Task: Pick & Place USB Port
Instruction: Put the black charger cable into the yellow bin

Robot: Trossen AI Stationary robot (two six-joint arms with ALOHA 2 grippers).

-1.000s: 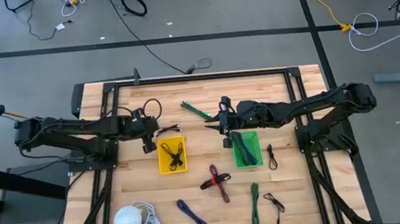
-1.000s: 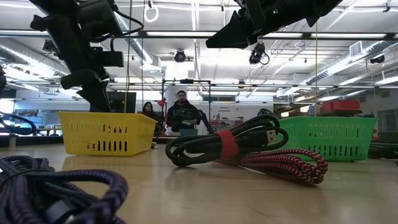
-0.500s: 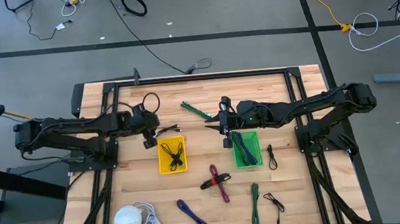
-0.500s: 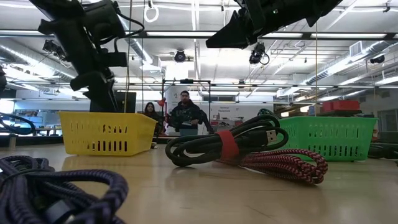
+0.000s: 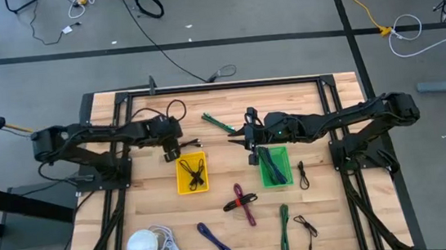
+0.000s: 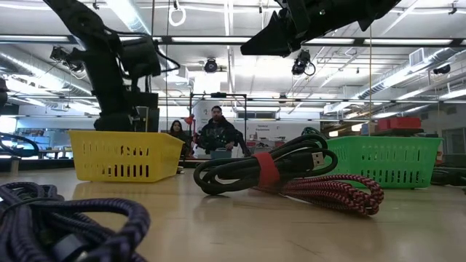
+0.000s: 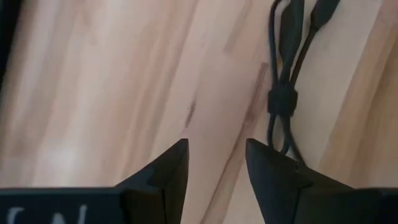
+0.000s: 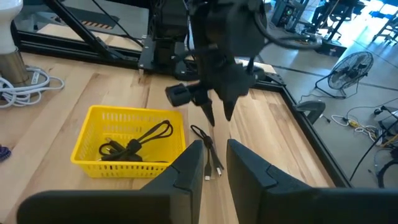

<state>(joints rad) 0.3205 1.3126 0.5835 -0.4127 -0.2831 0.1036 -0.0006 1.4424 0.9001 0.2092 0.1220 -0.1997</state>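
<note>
The yellow basket [image 5: 192, 174] holds a black cable [image 5: 196, 173]; the green basket [image 5: 274, 167] holds dark cables. Another black cable [image 7: 284, 93] lies on the bench [image 5: 149, 206] beneath the open, empty left hand [image 7: 216, 163]. The right hand [image 8: 210, 163], slightly open and empty, hovers above the green basket.

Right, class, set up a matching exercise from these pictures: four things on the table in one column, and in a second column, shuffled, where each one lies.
Things:
1. yellow basket
2. green basket
3. white lamp
4. left gripper

Places:
A. at the table's near left corner, with a white cord beside it
B. over bare wood beside a loose black cable, at the yellow basket's far side
C. left of centre, with a black cable inside
D. right of centre, under the right gripper

Pairs: 1-C, 2-D, 3-A, 4-B
</note>
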